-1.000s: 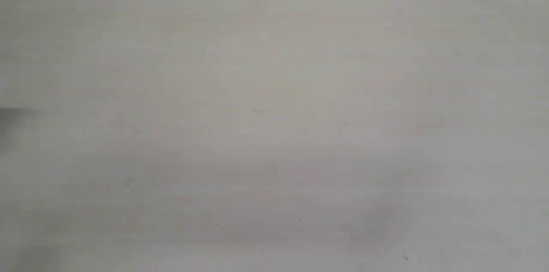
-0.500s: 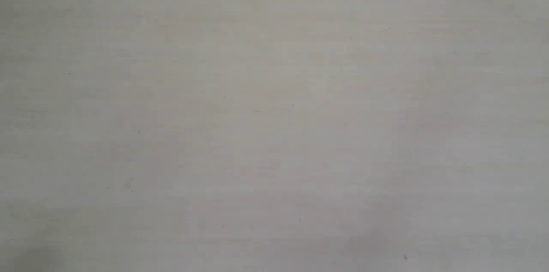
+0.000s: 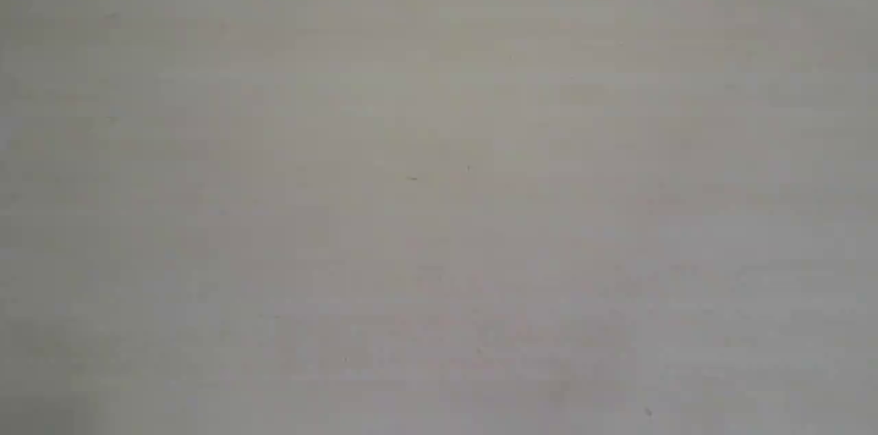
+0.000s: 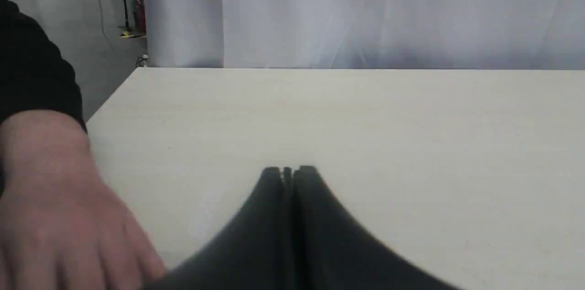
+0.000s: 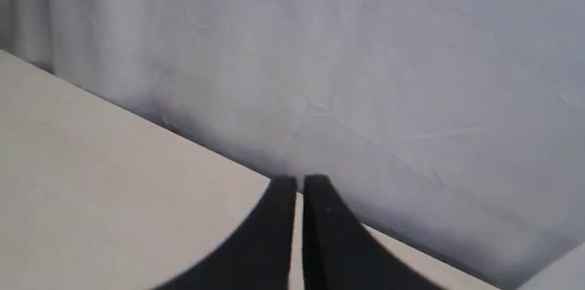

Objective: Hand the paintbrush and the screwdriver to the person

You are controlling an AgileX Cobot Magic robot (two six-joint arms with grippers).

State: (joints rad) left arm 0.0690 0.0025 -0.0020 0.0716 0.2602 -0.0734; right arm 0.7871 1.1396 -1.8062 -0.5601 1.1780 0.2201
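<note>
No sign of paintbrush or screwdriver on the worktop [image 3: 439,215]. Left jaws and right jaws clenched, empty. Could knock the person [image 4: 59,207], close beside left jaws, while searching blind.

dark shadow gone from table [image 3: 439,215] left edge

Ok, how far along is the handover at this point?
Done: unconfirmed. Neither paintbrush nor screwdriver shows in any view; no tool lies on the visible table. In hand: nothing, the left gripper and right gripper are both shut and empty. The person's hand sits beside the left gripper, back towards the camera, its contents hidden. Left: either both handovers or none; these pictures cannot settle it.
</note>
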